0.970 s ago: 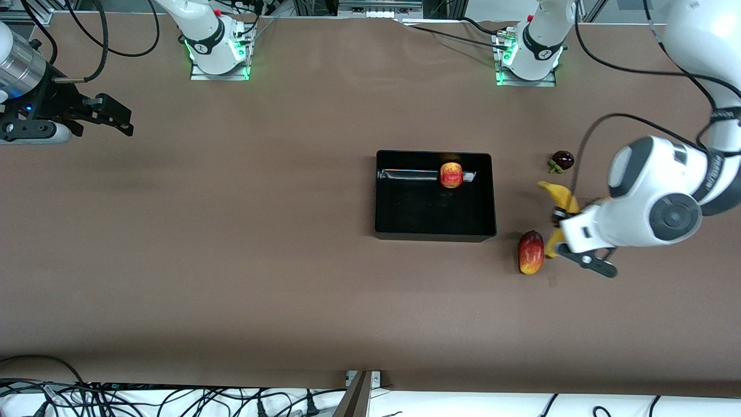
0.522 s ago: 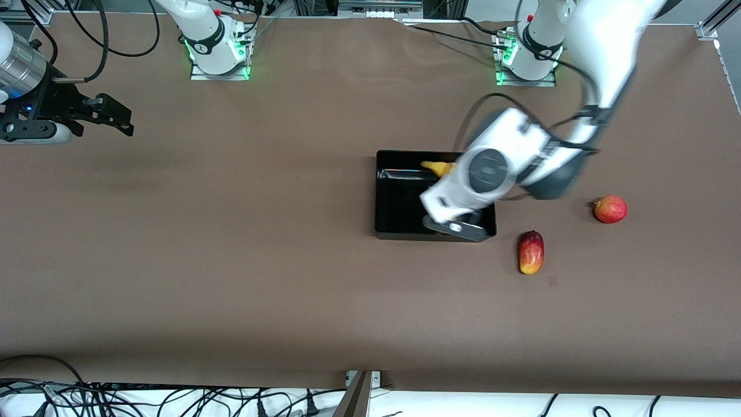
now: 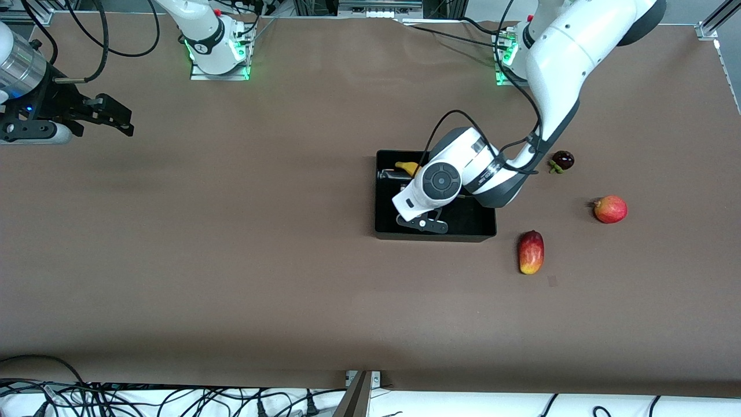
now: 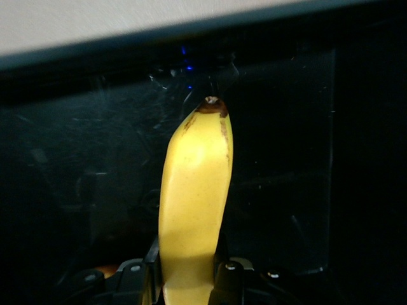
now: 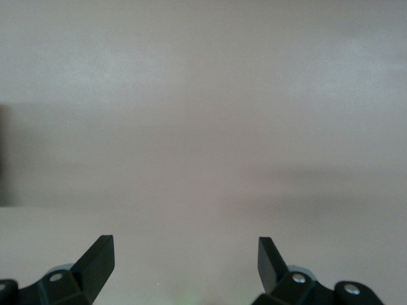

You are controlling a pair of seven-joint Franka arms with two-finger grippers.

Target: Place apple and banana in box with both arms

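Note:
The black box (image 3: 434, 236) sits mid-table. My left gripper (image 3: 413, 184) is over its inside, mostly hidden under its own wrist, and is shut on the yellow banana (image 3: 408, 168), whose dark tip points at the box wall farthest from the robot bases. In the left wrist view the banana (image 4: 194, 190) stands between the gripper's (image 4: 189, 279) fingers, above the glossy box floor (image 4: 318, 159). The apple is hidden under the left arm. My right gripper (image 3: 118, 119) waits open and empty at the right arm's end of the table; it also shows in the right wrist view (image 5: 184, 254).
Toward the left arm's end of the table lie an elongated red-and-yellow fruit (image 3: 531, 252) beside the box's near corner, a rounder pinkish-red fruit (image 3: 610, 209), and a small dark purple fruit (image 3: 562, 160). Cables hang off the table's front edge.
My left arm has carried the banana from the table beside the box to over the box and lowered it inside. The apple seen in the box earlier is now covered. The right arm has not moved.

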